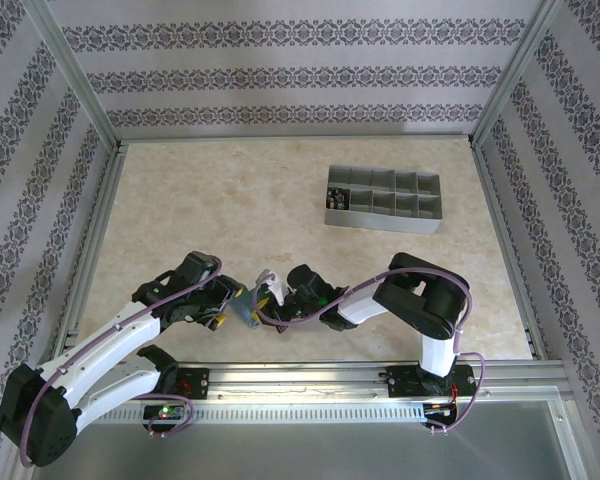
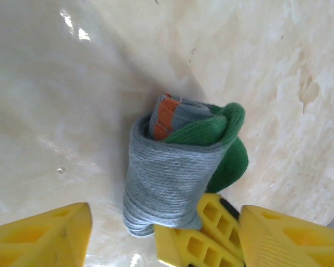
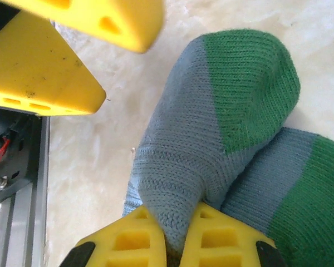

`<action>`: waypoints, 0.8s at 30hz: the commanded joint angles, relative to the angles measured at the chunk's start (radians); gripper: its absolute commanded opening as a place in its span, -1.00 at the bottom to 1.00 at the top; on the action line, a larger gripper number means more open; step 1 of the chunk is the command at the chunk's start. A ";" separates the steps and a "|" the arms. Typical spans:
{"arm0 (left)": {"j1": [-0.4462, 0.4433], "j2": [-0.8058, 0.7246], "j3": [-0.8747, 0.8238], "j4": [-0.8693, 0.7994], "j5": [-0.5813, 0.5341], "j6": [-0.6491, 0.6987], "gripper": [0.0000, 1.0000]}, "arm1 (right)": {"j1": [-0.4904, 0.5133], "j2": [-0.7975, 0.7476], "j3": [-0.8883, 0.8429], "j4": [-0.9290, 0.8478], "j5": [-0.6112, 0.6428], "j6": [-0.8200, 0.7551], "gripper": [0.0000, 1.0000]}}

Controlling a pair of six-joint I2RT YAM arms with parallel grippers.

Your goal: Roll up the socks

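The socks (image 1: pixel 248 313) sit at about 6 o'clock on the pale table (image 1: pixel 230 200), close to the near rail and between the two grippers. From above, they are just at 3 o'clock of the left gripper (image 1: pixel 230 308) and at roughly 8 o'clock of the right gripper (image 1: pixel 265 300).

In the left wrist view the socks (image 2: pixel 170 178) form an upright grey-blue roll. Orange and green fabric is tucked in its top, and a green fold bulges at 3 o'clock. The left gripper (image 2: pixel 166 214) is spread wide. Its yellow fingers (image 2: pixel 44 236) stand apart on either side of the roll's base, which lies at 12 o'clock from the gap, and I cannot tell if they touch it.

The right gripper (image 3: pixel 172 245) is pressed together on a fold of grey-blue fabric. The socks (image 3: pixel 211 139) rise toward 1 o'clock, green patches uppermost.

A grey compartment tray (image 1: pixel 380 222) rests well apart at 1 o'clock.
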 commanded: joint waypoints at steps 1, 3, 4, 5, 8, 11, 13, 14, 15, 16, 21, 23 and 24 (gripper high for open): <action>-0.018 0.000 -0.021 0.045 0.034 0.014 0.24 | -0.036 0.084 -0.086 -0.221 -0.045 0.076 -1.00; -0.031 0.022 -0.022 0.080 0.034 0.026 0.19 | -0.058 0.086 -0.091 -0.224 -0.069 0.082 -1.00; -0.033 0.040 -0.020 0.095 0.035 0.032 0.19 | -0.066 0.088 -0.092 -0.226 -0.076 0.086 -1.00; -0.039 0.060 -0.022 0.123 0.038 0.036 0.19 | -0.079 0.095 -0.089 -0.233 -0.088 0.092 -1.00; -0.059 0.126 -0.026 0.206 0.036 0.041 0.23 | -0.109 0.126 -0.083 -0.236 -0.138 0.120 -1.00; -0.075 0.204 -0.024 0.279 0.036 0.054 0.24 | -0.130 0.168 -0.068 -0.234 -0.189 0.150 -1.00; -0.083 0.256 -0.022 0.309 0.037 0.068 0.23 | -0.145 0.191 -0.060 -0.237 -0.211 0.175 -1.00; -0.088 0.283 -0.020 0.316 0.038 0.072 0.20 | -0.156 0.201 -0.059 -0.235 -0.218 0.187 -1.00; -0.093 0.308 -0.019 0.320 0.038 0.077 0.16 | -0.166 0.208 -0.061 -0.233 -0.220 0.197 -1.00; -0.099 0.328 -0.017 0.317 0.035 0.079 0.10 | -0.177 0.209 -0.064 -0.233 -0.220 0.201 -1.00; -0.127 0.428 0.012 0.217 0.035 0.099 -0.42 | -0.202 0.176 -0.063 -0.284 -0.189 0.147 -1.00; -0.137 0.453 0.015 0.180 0.035 0.093 -0.82 | -0.200 0.127 -0.062 -0.302 -0.166 0.102 -0.84; -0.140 0.462 0.018 0.152 0.031 0.082 -1.00 | -0.198 0.089 -0.066 -0.298 -0.149 0.082 -0.68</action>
